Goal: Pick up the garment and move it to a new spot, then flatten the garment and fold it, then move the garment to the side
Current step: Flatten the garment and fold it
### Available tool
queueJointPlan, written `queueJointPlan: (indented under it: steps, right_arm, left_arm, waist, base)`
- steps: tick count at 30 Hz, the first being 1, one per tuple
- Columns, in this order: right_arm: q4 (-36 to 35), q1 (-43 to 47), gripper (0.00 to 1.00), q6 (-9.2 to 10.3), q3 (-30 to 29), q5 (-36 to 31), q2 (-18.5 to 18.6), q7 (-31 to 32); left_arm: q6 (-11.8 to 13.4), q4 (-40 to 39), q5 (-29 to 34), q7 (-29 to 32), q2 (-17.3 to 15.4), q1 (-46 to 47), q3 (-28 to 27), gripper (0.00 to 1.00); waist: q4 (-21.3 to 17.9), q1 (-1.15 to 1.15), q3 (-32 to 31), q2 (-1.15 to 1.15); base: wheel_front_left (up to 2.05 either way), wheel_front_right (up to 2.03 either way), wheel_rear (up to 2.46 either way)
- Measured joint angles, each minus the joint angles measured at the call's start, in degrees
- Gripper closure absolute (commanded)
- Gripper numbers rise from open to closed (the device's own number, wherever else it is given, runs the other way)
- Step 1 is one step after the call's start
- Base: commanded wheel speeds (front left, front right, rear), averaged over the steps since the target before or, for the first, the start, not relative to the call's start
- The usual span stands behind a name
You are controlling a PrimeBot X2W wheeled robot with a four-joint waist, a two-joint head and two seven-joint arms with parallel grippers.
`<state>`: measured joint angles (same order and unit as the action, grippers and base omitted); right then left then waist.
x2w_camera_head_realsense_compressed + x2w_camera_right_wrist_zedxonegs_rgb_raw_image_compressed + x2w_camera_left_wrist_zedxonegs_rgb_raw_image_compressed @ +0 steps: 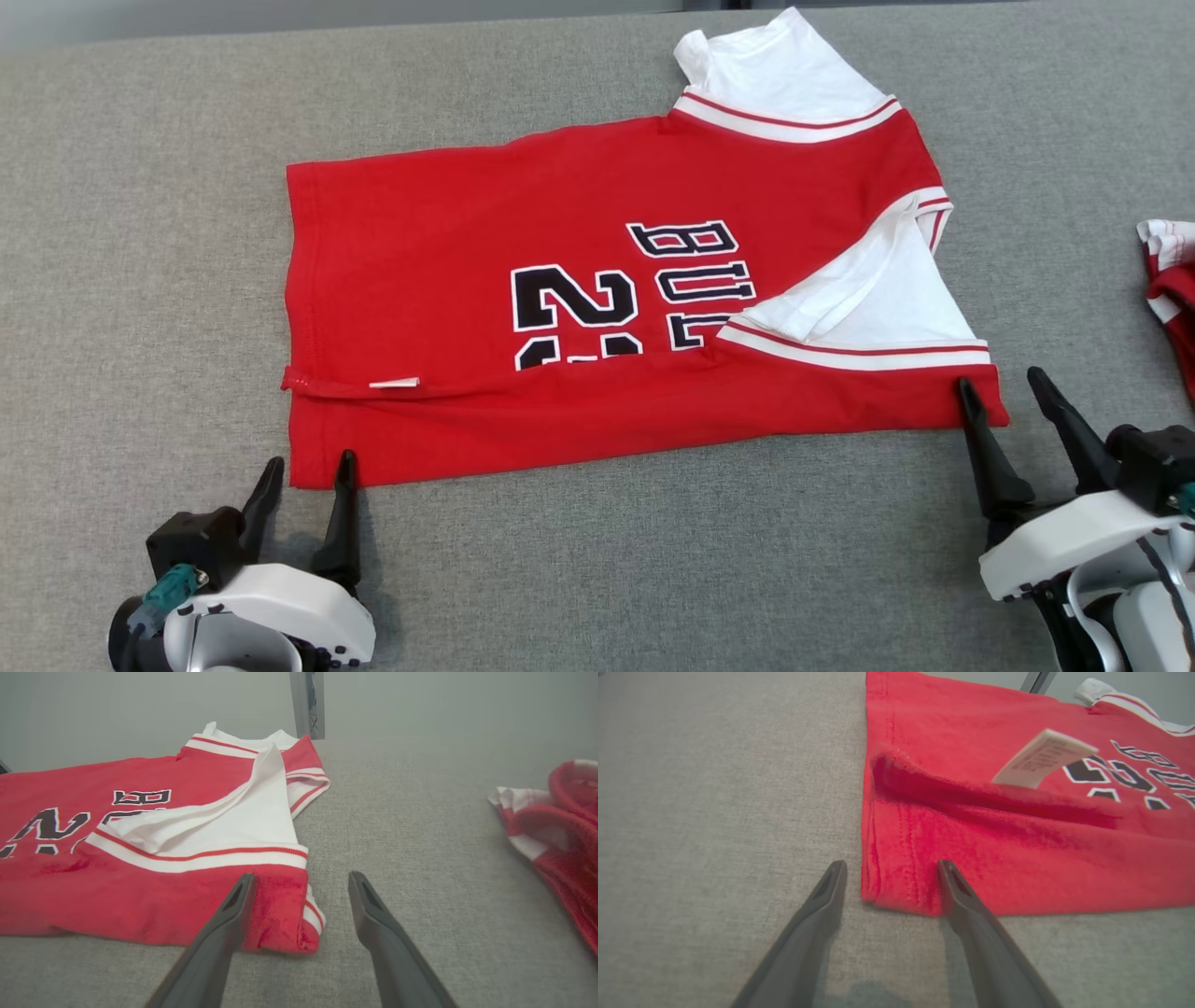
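Grey fabric covers the bench [140,233]. Nearest the camera, the left hand [310,459] and right hand [1000,377] are spread wide and hold nothing, each with one near corner of the garment [560,215] between its fingers. That red jersey lies flat mid-bench, its near strip [607,411] already turned over the number, with a white label [394,382] peeking from the crease. Placing and flattening look done, and one fold is made. Further folding and the move aside probably remain. Off to the right lies a second shirt [1172,280].
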<state>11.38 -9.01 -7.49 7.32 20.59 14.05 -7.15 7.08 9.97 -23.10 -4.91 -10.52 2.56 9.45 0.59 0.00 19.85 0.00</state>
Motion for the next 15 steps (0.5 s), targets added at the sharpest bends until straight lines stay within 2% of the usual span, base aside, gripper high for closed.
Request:
queueJointPlan:
  steps: [5, 6, 8, 9, 10, 11, 12, 15]
  right_arm:
    - [5.0, -2.7, 0.00, 0.00, 2.3, 1.1, 0.2, 0.4]
    - [5.7, -3.2, 0.00, 0.00, 2.8, 1.2, 0.2, 0.4]
    - [7.0, -4.3, 0.00, 0.00, 4.0, 2.4, 0.3, 0.6]
    - [7.6, -4.7, 0.04, 0.00, 4.4, 2.7, 0.3, 0.6]
    - [8.0, -5.2, 0.52, 0.00, 4.9, 3.5, 0.5, 0.7]
    - [8.3, -5.6, 0.62, 0.00, 5.3, 4.1, 0.6, 0.7]
    - [8.7, -5.9, 1.00, -0.01, 5.6, 4.8, 0.9, 0.5]
    - [8.3, -5.6, 1.00, -0.03, 6.0, 6.9, 1.2, 0.0]
  left_arm:
    - [-2.4, 1.7, -3.7, 2.3, 0.3, 0.8, -0.3, 0.00]
    - [-2.6, 1.9, -3.9, 2.5, 0.2, 1.1, -0.3, 0.13]
    - [-3.6, 2.1, -5.2, 3.4, 0.3, 1.6, -0.4, 1.00]
    - [-3.8, 2.1, -5.6, 3.8, 0.1, 1.7, -0.5, 1.00]
    - [-4.1, 2.1, -5.5, 4.1, -0.2, 1.8, -0.2, 1.00]
    - [-4.6, 2.0, -5.8, 4.4, -0.2, 1.8, -0.1, 1.00]
    - [-4.8, 1.6, -6.4, 4.9, -0.1, 1.8, -0.1, 1.00]
    - [-5.2, 0.1, -7.1, 6.2, -0.8, 1.2, 0.0, 1.00]
  waist:
    - [0.1, 0.00, 1.0, 0.00]
    - [0.0, 0.00, 1.1, 0.00]
    - [0.0, 0.00, 1.4, 0.00]
    - [0.0, 0.00, 1.6, 0.00]
    - [0.0, 0.00, 1.7, 0.00]
    - [0.0, 0.00, 1.7, 0.00]
    - [0.1, 0.00, 1.8, 0.00]
    - [0.4, 0.00, 1.7, 0.00]
  base:
    - [0.00, 0.00, 0.00]
    - [0.00, 0.00, 0.00]
    - [0.00, 0.00, 0.00]
    - [0.00, 0.00, 0.00]
    - [0.00, 0.00, 0.00]
    - [0.00, 0.00, 0.00]
    - [0.00, 0.00, 0.00]
    - [0.00, 0.00, 0.00]
